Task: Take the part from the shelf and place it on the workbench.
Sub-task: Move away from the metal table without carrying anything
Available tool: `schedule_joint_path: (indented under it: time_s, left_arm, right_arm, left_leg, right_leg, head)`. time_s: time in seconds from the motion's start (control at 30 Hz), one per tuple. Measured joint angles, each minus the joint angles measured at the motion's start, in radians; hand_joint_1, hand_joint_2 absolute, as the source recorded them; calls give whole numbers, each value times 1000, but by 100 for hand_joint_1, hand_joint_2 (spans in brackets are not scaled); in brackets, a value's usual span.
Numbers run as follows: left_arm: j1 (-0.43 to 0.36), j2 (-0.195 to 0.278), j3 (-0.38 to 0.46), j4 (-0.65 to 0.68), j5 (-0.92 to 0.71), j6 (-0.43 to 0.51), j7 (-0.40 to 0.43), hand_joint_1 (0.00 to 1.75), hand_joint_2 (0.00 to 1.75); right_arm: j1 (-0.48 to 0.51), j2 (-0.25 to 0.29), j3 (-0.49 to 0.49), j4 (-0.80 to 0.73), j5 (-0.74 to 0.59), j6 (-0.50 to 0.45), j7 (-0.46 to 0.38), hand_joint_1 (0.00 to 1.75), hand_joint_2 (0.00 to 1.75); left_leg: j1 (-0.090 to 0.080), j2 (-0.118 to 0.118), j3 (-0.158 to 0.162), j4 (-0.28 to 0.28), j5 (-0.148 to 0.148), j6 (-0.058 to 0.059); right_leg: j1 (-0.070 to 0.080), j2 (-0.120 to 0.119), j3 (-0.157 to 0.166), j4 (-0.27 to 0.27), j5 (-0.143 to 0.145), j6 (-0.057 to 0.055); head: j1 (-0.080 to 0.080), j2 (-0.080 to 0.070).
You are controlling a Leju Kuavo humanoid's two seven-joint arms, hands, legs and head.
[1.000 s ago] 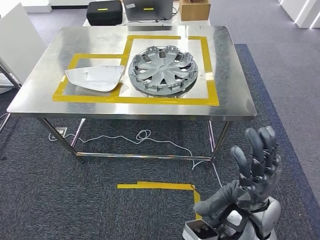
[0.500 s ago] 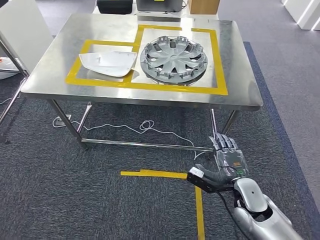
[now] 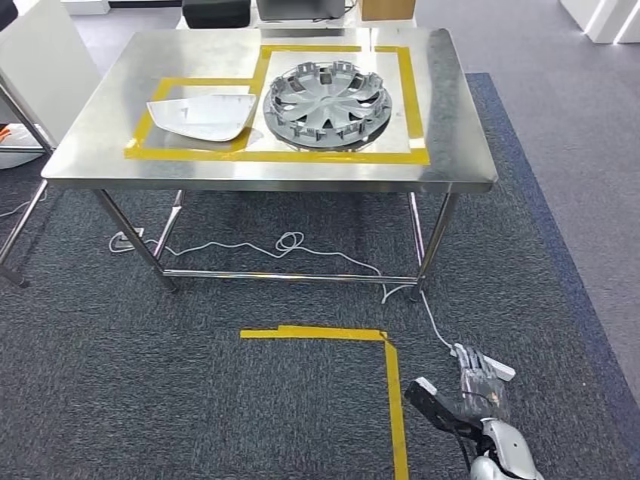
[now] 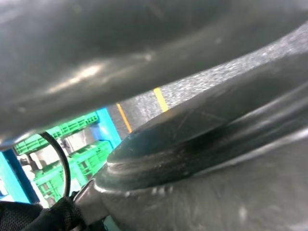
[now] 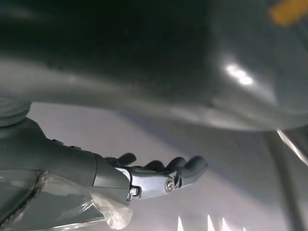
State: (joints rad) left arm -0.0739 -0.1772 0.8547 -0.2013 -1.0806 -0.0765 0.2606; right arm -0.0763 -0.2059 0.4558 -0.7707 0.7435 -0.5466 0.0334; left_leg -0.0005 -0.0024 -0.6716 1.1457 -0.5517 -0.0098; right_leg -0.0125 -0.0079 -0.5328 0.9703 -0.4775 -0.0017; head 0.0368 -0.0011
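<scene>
Steel surface (image 3: 453, 120) carrying a grey wheel cover (image 3: 327, 103) inside a yellow tape outline, a white panel (image 3: 201, 117) lying just beside it. Right robot hand (image 3: 477, 385) hanging low over the carpet, fingers loosely spread, holding nothing. Left robot hand's state: cannot tell.
</scene>
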Motion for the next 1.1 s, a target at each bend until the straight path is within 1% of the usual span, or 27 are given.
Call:
schedule_joint_path:
  time_s: [0.03, 0.07, 0.1, 0.13, 0.2, 0.27, 0.33, 0.37, 0.4, 0.43, 0.47, 0.53, 0.57, 0.6, 0.63, 0.67, 0.7, 0.77, 0.8, 0.83, 0.87, 0.9, 0.93, 0.97, 1.03, 1.07, 1.1]
  left_arm:
    - [-1, 0, -2, 0, -5, 0, -2, 0, 0]
    - [-2, 0, -3, 0, -10, 0, -5, 0, 0]
    - [-2, 0, -5, 0, -14, -1, -7, 0, 0]
    - [-2, 1, -6, 0, -17, -1, -9, 0, 0]
    - [-4, 2, -10, 0, -25, 0, -12, 0, 0]
    - [-6, 4, -15, 0, -31, 0, -16, 0, 0]
    - [-8, 6, -18, 1, -31, 2, -21, 0, 0]
    - [-8, 6, -19, 1, -31, 2, -23, 0, 0]
    - [-8, 6, -19, 2, -31, 4, -26, 0, 0]
    - [-8, 7, -19, 2, -31, 5, -28, 0, 0]
    - [-8, 7, -19, 3, -30, 6, -30, 0, 0]
    - [-7, 8, -19, 3, -29, 6, -33, 0, 0]
    - [-7, 8, -19, 3, -28, 6, -33, 0, 0]
    - [-7, 7, -19, 3, -28, 6, -34, 0, 0]
    - [-7, 7, -19, 3, -28, 6, -34, 0, 0]
    - [-7, 7, -19, 3, -28, 6, -34, 0, 0]
    - [-8, 8, -19, 3, -28, 6, -34, 0, 0]
    - [-9, 8, -19, 3, -28, 6, -34, 0, 0]
    - [-10, 8, -19, 3, -28, 7, -34, 0, 0]
    - [-10, 8, -19, 4, -28, 8, -35, 0, 0]
    - [-10, 9, -19, 4, -28, 9, -35, 0, 0]
    - [-10, 10, -19, 4, -28, 10, -35, 0, 0]
    - [-9, 11, -19, 4, -28, 10, -36, 0, 0]
    - [-7, 12, -19, 4, -28, 10, -36, 0, 0]
    - [-4, 12, -19, 4, -28, 11, -37, 0, 0]
    - [-4, 12, -19, 4, -28, 11, -38, 0, 0]
    - [-5, 12, -19, 4, -28, 12, -40, 0, 0]
  right_arm:
    - [-2, 19, -26, 65, -60, 41, -25, 0, 0]
    - [0, 37, -54, 127, -118, 79, -49, 0, 0]
    - [3, 52, -83, 180, -164, 110, -67, 0, 0]
    - [5, 66, -112, 227, -202, 141, -77, 0, 0]
    - [8, 88, -165, 309, -262, 204, -71, 0, 0]
    - [17, 106, -218, 374, -324, 257, -56, 0, 0]
    - [32, 119, -268, 426, -372, 283, -52, 0, 0]
    - [40, 123, -292, 449, -392, 288, -54, 0, 0]
    - [49, 129, -314, 470, -411, 290, -54, 0, 0]
    - [58, 134, -336, 488, -427, 288, -53, 0, 0]
    - [65, 139, -356, 503, -442, 286, -48, 0, 0]
    - [72, 147, -392, 529, -457, 283, -32, 0, 0]
    - [73, 150, -406, 539, -460, 283, -24, 0, 0]
    - [74, 152, -417, 548, -461, 285, -16, 0, 0]
    - [75, 153, -425, 555, -462, 288, -11, 0, 0]
    - [76, 154, -433, 559, -466, 292, -8, 0, 0]
    - [76, 155, -441, 562, -471, 297, -8, 0, 0]
    - [73, 157, -457, 565, -484, 312, -15, 0, 0]
    - [71, 159, -465, 566, -490, 319, -20, 0, 0]
    - [70, 160, -471, 568, -495, 324, -25, 0, 0]
    - [71, 162, -476, 570, -498, 328, -28, 0, 0]
    - [72, 165, -481, 572, -501, 331, -31, 0, 0]
    - [74, 167, -484, 574, -503, 333, -33, 0, 0]
    - [75, 169, -488, 576, -504, 335, -35, 0, 0]
    - [75, 170, -496, 577, -505, 338, -42, 0, 0]
    - [74, 170, -498, 577, -506, 340, -46, 0, 0]
    - [73, 170, -500, 578, -506, 342, -51, 0, 0]
  left_leg:
    - [1, 0, -9, 65, -42, -3]
    - [1, 0, -9, 115, -59, -4]
    - [1, 0, 3, 138, -50, -4]
    - [1, 0, 29, 127, -24, -1]
    - [-1, -2, 129, 7, 17, 11]
    - [-6, -4, 225, -137, 7, 25]
    - [-11, -5, 251, -188, 0, 33]
    - [-10, -3, 244, -188, 10, 38]
    - [-9, 0, 235, -191, 21, 45]
    - [-7, 3, 223, -194, 34, 52]
    - [-6, 6, 208, -196, 48, 58]
    - [-8, 10, 174, -194, 74, 63]
    - [-9, 12, 155, -191, 87, 62]
    - [-9, 13, 135, -186, 99, 61]
    - [-9, 15, 115, -180, 111, 60]
    - [-9, 16, 95, -173, 121, 57]
    - [-9, 16, 78, -164, 130, 53]
    - [-11, 17, 53, -147, 146, 43]
    - [-12, 18, 47, -142, 155, 38]
    - [-11, 18, 43, -139, 166, 34]
    - [-10, 17, 38, -139, 174, 29]
    - [-8, 16, 32, -135, 169, 23]
    - [-7, 14, 24, -118, 144, 17]
    - [-5, 13, 12, -84, 100, 11]
    - [-1, 11, -12, 36, -10, 2]
    - [0, 11, -19, 99, -43, 0]
    - [1, 10, -17, 143, -50, 0]
  right_leg:
    - [1, -1, -14, 2, 11, -1]
    - [2, -3, -30, 5, 21, -1]
    - [2, -5, -47, 8, 30, 0]
    - [3, -7, -63, 13, 39, 2]
    - [4, -5, -90, 22, 56, 6]
    - [6, -5, -101, 25, 74, 13]
    - [4, -6, -102, 19, 94, 24]
    - [3, -5, -102, 15, 99, 30]
    - [2, -3, -107, 20, 88, 35]
    - [1, 0, -117, 40, 56, 40]
    - [0, 2, -132, 81, 5, 44]
    - [0, 4, -162, 210, -101, 49]
    - [0, 4, -167, 271, -121, 51]
    - [0, 4, -161, 310, -112, 53]
    - [0, 4, -139, 318, -82, 54]
    - [-1, 4, -100, 291, -49, 54]
    - [-2, 4, -44, 230, -34, 55]
    - [-1, 6, 74, 69, -61, 51]
    - [1, 6, 107, 14, -82, 46]
    - [4, 7, 116, -11, -92, 40]
    - [4, 6, 107, -11, -88, 31]
    - [4, 3, 97, -8, -80, 24]
    - [3, 0, 86, -6, -70, 14]
    - [2, -3, 73, -6, -58, 5]
    - [2, -6, 41, -4, -33, -5]
    - [3, -6, 25, -3, -19, -6]
    - [4, -6, 7, 0, -5, -6]
  head:
    - [-1, 0]
    - [-1, 0]
    - [-1, 0]
    - [-1, 0]
    - [-1, 0]
    - [0, 0]
    - [-1, 0]
    - [-2, 0]
    - [-4, 0]
    - [-2, 0]
    - [-1, 0]
    - [2, 0]
    - [1, 0]
    - [1, 0]
    - [1, 0]
    - [1, 0]
    - [1, 0]
    - [2, 0]
    - [3, 0]
    - [3, 0]
    - [4, 0]
    - [5, 0]
    - [5, 0]
    - [4, 0]
    - [2, 0]
    - [1, 0]
    - [1, 0]
